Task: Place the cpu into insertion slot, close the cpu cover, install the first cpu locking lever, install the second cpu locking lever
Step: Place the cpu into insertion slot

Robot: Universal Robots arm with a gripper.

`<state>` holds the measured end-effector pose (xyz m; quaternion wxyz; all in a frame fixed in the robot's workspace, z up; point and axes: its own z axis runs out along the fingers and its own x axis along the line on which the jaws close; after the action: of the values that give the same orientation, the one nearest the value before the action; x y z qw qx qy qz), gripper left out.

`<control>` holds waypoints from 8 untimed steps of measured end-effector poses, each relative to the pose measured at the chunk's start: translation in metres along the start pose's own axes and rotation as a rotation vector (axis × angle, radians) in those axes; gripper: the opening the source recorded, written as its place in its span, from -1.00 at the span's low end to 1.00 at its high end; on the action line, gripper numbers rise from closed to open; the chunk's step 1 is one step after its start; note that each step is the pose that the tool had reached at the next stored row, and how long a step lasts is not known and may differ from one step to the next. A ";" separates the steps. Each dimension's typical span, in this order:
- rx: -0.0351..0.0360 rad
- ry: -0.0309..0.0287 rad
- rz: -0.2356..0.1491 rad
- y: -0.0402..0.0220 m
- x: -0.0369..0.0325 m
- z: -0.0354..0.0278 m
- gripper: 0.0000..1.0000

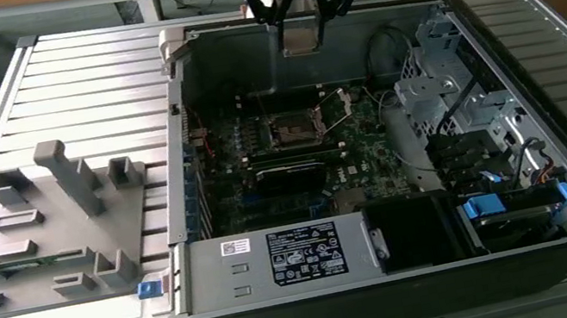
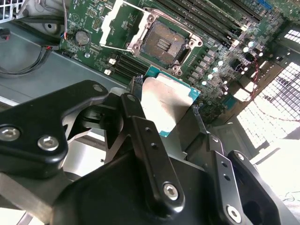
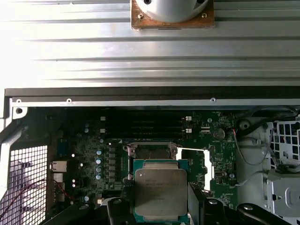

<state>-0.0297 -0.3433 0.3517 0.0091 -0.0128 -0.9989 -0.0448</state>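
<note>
The gripper [image 1: 301, 47] was found high over the open computer case [image 1: 402, 300], near the wall farthest from the exterior camera. Its fingers [image 2: 140, 131] were clamped on two opposite edges of the cpu [image 2: 168, 105]. The chip was held flat, metal top toward the wrist cameras, well apart from the circuit board [image 1: 240, 210] beneath it. The insertion slot [image 2: 164, 43] was seen bare and dark, with no chip seated. The cpu cover [image 2: 111, 22] was noted swung up and standing to one side of the socket, so the opening was unobstructed.

Placement was judged to be the step in hand, and not yet done. For a sound result, it was judged that the chip ought to be kept level and squared to the socket rim before any descent. In the first wrist view its outline was seen covering most of the slot. A straight, slow descent was advised, with the raised cover avoided and release withheld until the chip lay flush within the rim. Pressing down was considered a risk to the contacts. Edge notches could not be made out.
</note>
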 end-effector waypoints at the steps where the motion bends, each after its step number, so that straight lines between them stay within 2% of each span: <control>1: -0.0014 -0.0002 0.000 -0.0001 0.0000 0.0007 0.07; 2: -0.0033 -0.0004 0.000 -0.0002 0.0000 0.0021 0.07; 8: -0.0033 -0.0001 0.000 -0.0003 -0.0001 0.0036 0.07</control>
<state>-0.0297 -0.3433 0.3481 0.0090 -0.0128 -0.9988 -0.0465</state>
